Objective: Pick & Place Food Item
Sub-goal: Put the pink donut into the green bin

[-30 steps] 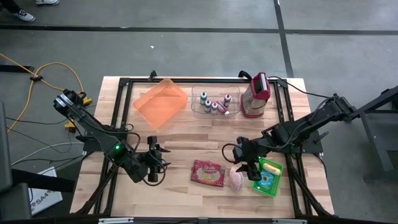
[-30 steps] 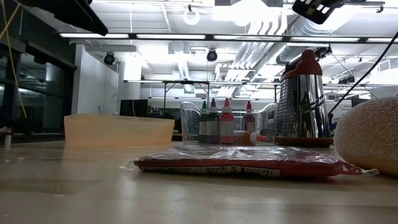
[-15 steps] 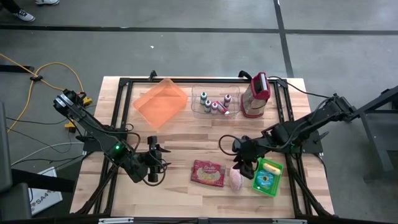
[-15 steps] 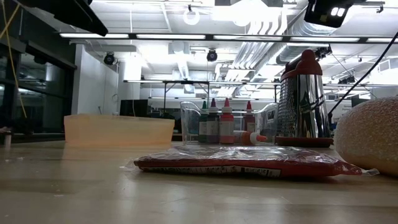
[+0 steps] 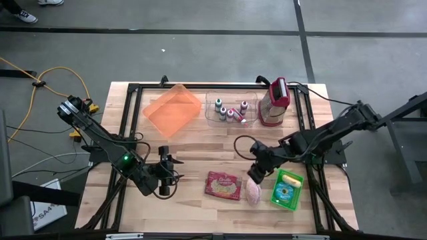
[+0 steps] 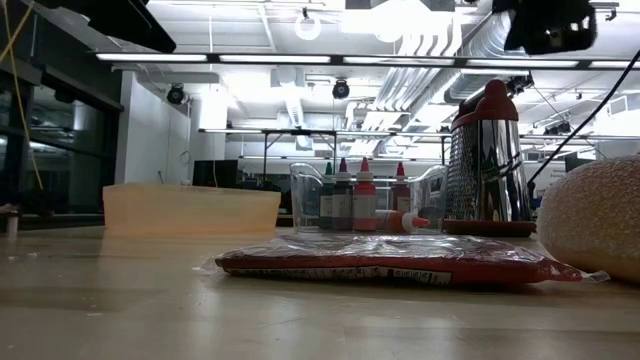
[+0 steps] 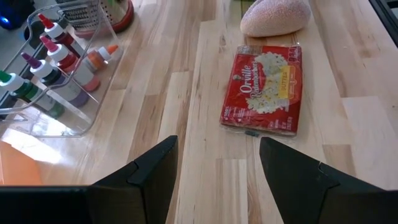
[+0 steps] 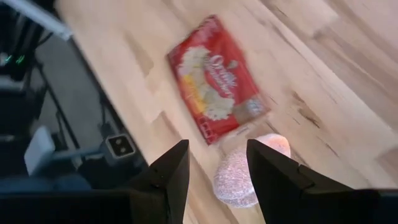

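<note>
The bench point(image 5: 200, 147) fills the middle of the high view. An orange tray point(image 5: 172, 109) sits at its upper left, a clear bin point(image 5: 229, 110) of bottles at upper centre, a grater point(image 5: 275, 102) right of that. The popcorn bag point(image 5: 223, 186) lies lower centre, the pink bun point(image 5: 253, 192) just right of it, a green tray point(image 5: 287, 189) beside. The right gripper point(image 5: 255, 175) hovers over the bun, its 2 fingers spread and empty. The left gripper point(image 5: 165, 175) waits lower left, fingers spread.

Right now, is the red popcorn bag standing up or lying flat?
Lying flat. The popcorn bag rests label-up on the table in the high view, and the low view shows it thin and level.
</note>
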You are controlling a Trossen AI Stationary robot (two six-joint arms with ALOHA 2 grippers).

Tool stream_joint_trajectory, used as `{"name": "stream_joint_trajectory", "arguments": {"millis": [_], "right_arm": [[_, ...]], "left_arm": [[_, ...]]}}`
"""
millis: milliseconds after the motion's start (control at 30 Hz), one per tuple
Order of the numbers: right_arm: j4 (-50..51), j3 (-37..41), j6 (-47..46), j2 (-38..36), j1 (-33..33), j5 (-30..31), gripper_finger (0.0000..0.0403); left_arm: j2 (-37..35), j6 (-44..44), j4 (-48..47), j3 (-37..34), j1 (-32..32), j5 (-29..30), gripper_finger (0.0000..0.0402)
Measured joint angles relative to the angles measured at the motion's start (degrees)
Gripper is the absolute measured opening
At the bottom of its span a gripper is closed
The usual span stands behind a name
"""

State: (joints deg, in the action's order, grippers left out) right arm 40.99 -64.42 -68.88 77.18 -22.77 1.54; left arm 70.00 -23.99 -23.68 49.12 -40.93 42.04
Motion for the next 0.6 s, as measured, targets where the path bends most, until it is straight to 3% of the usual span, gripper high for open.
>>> {"name": "stream_joint_trajectory", "arguments": {"millis": [433,600], "right_arm": [[0.3,-0.03,-15.66,1.91,1.14,-1.8,0.0148],[0.99,-4.29,-18.73,4.26,0.14,-2.98,0.0148]], "left_arm": [[0.02,0.0,0.22,0.0,0.0,0.0,0.0218],[0.02,0.0,0.37,0.0,0.0,0.0,0.0218]]}}
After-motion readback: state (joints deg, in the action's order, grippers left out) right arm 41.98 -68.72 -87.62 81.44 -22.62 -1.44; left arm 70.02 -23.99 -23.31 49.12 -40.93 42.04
